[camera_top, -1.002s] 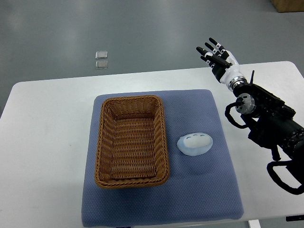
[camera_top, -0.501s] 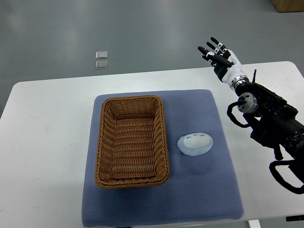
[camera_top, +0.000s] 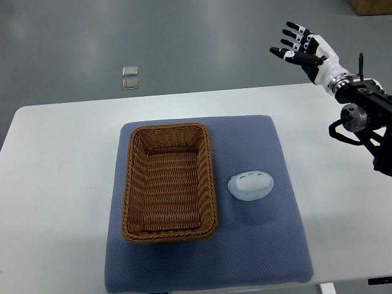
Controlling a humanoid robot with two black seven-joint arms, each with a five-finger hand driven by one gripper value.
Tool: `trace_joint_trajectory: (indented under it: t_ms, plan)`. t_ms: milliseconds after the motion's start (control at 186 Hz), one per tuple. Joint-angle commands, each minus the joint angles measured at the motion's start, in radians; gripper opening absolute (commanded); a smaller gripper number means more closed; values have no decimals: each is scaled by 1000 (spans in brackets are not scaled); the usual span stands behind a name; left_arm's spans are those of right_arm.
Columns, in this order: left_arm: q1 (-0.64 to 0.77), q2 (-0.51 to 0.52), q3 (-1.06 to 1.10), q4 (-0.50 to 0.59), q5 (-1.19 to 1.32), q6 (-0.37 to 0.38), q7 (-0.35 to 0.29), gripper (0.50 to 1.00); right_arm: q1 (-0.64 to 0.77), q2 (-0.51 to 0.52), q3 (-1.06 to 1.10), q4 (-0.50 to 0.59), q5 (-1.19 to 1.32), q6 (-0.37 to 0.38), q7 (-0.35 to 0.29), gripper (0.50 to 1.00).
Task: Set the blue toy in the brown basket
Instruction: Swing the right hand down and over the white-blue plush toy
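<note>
A pale blue oval toy [camera_top: 251, 185] lies on the blue mat [camera_top: 257, 245], just right of the brown wicker basket [camera_top: 169, 181]. The basket holds nothing that I can see. My right hand [camera_top: 301, 46] hovers high at the upper right, beyond the table's far edge, fingers spread and holding nothing. It is far from the toy. Its black arm [camera_top: 366, 120] enters from the right edge. The left arm does not show.
The white table [camera_top: 55, 184] carries the mat, with bare surface left and right of it. Two small clear squares [camera_top: 130, 76] lie on the grey floor beyond the table. A brown box corner [camera_top: 371, 6] shows at the top right.
My right hand has risen and drawn back to the upper right, away from the mat; much of the arm has left the picture. Toy and basket have not moved.
</note>
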Motion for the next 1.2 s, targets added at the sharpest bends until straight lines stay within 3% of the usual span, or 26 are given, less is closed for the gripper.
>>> trace_joint_trajectory:
  t_ms: [0,226,485,690,868,1024,1196]
  plan:
    - [-1,0,0,0,0,0,0,1000,1,-79,-92,99,-152,10,-2,905]
    - [-5,0,0,0,0,0,0,1000,12,-256,-236,326,-478,41,-44,905]
    - [-5,0,0,0,0,0,0,1000,83,-411,-363,570,-709,176,-185,905]
    - [-5,0,0,0,0,0,0,1000,190,-412,-396,579,-723,311,-268,903]
    - [-5,0,0,0,0,0,0,1000,213,-385,-399,600,-725,444,-285,903]
    - [-5,0,0,0,0,0,0,1000,213,-351,-406,616,-726,512,-302,903]
    - [-5,0,0,0,0,0,0,1000,210,-299,-408,619,-726,518,-302,903]
